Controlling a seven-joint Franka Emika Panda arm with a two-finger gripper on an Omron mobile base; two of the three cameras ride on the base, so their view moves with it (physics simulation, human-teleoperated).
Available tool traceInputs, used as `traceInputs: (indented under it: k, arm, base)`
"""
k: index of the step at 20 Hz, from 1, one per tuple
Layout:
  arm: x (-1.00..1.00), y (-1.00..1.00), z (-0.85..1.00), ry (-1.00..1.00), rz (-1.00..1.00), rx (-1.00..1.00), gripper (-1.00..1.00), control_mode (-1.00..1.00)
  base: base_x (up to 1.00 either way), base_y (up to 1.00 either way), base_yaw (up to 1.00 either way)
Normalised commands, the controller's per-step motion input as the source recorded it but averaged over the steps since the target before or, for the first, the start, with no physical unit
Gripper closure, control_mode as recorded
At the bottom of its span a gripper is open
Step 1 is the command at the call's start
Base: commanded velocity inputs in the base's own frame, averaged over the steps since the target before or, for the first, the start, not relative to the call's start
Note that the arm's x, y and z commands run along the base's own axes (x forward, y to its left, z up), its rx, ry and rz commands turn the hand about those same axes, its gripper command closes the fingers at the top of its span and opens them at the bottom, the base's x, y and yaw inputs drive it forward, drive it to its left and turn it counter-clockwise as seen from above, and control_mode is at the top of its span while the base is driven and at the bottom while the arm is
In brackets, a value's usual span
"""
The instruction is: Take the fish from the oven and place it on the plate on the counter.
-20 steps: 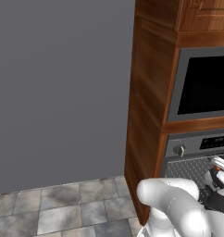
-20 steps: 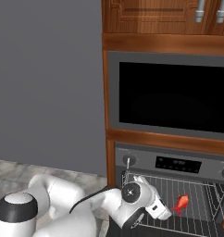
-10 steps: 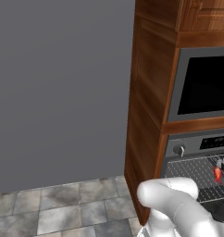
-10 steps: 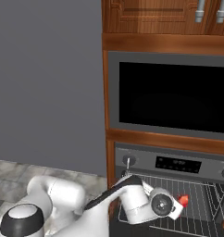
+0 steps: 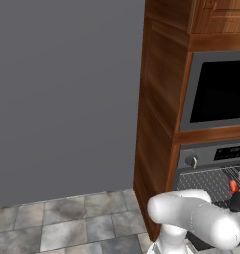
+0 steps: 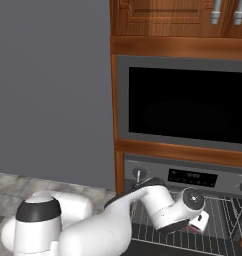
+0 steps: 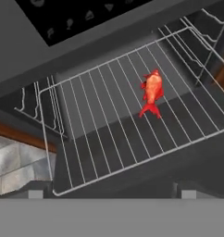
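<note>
The oven [image 5: 211,155] stands open, its wire rack [image 7: 109,129] bare except for the fish. The small orange-red fish [image 7: 152,92] lies on the rack's right half, tail toward the front edge. In the left base view the fish [image 5: 233,186] shows just past my arm. My gripper [image 7: 111,194] hovers in front of the rack, short of the fish, open with nothing between its fingertips [image 7: 35,193]. From the right base view my hand [image 6: 193,202] covers most of the fish in front of the oven [image 6: 193,176]. The plate and the counter are out of view.
A black-windowed microwave [image 6: 188,105] sits in the wooden cabinet column [image 5: 159,124] above the oven. The oven's knob [image 5: 192,161] and display strip are just above the rack. A grey wall and tiled floor [image 5: 67,223] lie to the left.
My arm has reached further right and forward toward the oven opening, so the hand now covers the fish in the right base view. The fish has not moved and the gripper stays open.
</note>
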Motion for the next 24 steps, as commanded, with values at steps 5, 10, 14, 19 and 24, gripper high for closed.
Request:
traceInputs:
  k: [5, 10, 14, 19, 24]
  arm:
    - [0.32, 0.00, -0.49, 0.30, 0.00, 0.00, -1.00, -1.00]
    - [0.28, 0.00, -0.68, 0.03, 0.00, 0.00, -1.00, -1.00]
    - [0.14, -0.05, -0.36, 0.00, 0.00, 0.00, -1.00, -1.00]
    - [0.20, -0.55, -0.22, 0.00, 0.04, 0.00, -1.00, -1.00]
    - [0.08, -0.62, -0.28, -0.01, 0.06, 0.00, -1.00, -1.00]
  base:
    - [0.00, 0.00, 0.00]
    - [0.00, 0.00, 0.00]
    - [0.00, 0.00, 0.00]
    - [0.00, 0.00, 0.00]
    - [0.00, 0.00, 0.00]
